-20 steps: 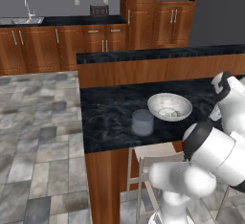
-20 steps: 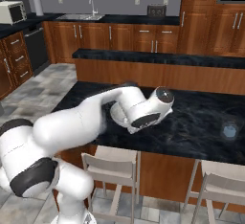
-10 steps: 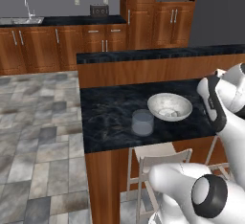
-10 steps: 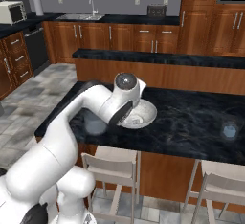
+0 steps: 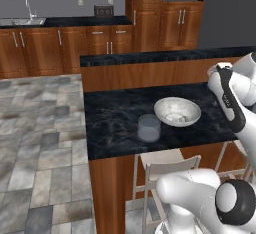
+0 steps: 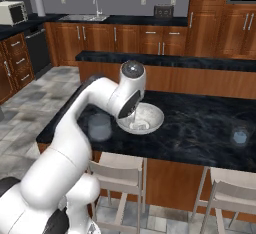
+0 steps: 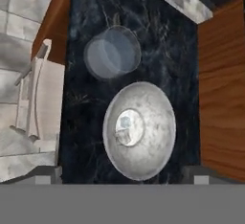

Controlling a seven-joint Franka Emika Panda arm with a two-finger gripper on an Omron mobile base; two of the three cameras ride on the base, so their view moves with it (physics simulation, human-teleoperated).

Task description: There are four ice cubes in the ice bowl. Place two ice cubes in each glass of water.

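Below the hand, you have the ice bowl almost centred in the hand view, resting on the dark marbled counter. Ice cubes lie as a pale cluster at the bottom of the bowl; their count cannot be read from here.

Finger state: they stand wide apart. The tips are barely visible at the lower edge of the hand view, and in the base views the arm covers the gripper. Nothing is seen held between them.

Just beyond the bowl, as the hand looks, one glass of water stands upright on the counter, near the bowl but not touching it. Beside both, off the counter edge, you see a pale stool over the tiled floor.

Well apart, at the far end of the counter in the right base view, the second glass stands alone.

Farther back, a raised wooden ledge, then wood cabinets and the sink along the wall.
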